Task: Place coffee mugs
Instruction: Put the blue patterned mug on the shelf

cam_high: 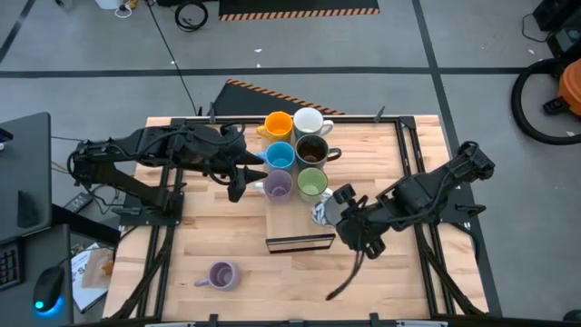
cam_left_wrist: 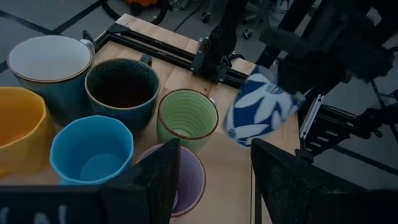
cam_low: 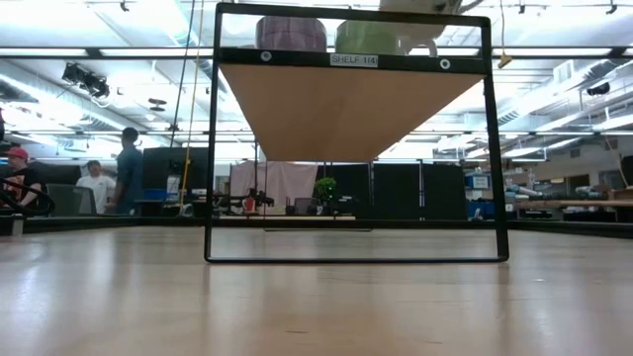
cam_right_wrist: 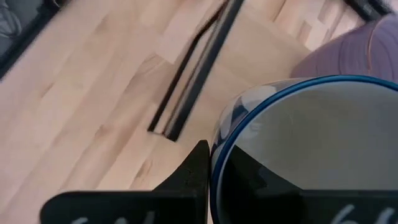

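Six mugs stand in two rows on the raised wooden shelf (cam_high: 300, 227): orange (cam_high: 278, 124), white (cam_high: 309, 120), light blue (cam_high: 280, 155), dark brown (cam_high: 310, 150), lavender (cam_high: 276, 185) and green (cam_high: 311, 183). A second lavender mug (cam_high: 221, 275) lies on its side on the table near the front edge. My left gripper (cam_high: 238, 189) is open beside the shelf's lavender mug (cam_left_wrist: 189, 177); whether it touches, I cannot tell. My right gripper (cam_high: 334, 211) is shut on a white mug with a blue pattern (cam_high: 322, 213) at the shelf's right edge. My right gripper holds the blue-patterned white mug (cam_left_wrist: 256, 111) by its rim, coming from above. One finger (cam_right_wrist: 199, 168) lies outside the blue-edged rim (cam_right_wrist: 217, 155); the other is inside it. The mug hangs tilted below the gripper, lifted clear of the shelf.
The shelf stands on a black frame (cam_low: 212, 148) with its label at the front (cam_high: 300, 242). Black rails (cam_high: 413, 154) run along the table's sides. Bare wood lies in front of the shelf and to its right. People stand in the room behind (cam_low: 127, 168).
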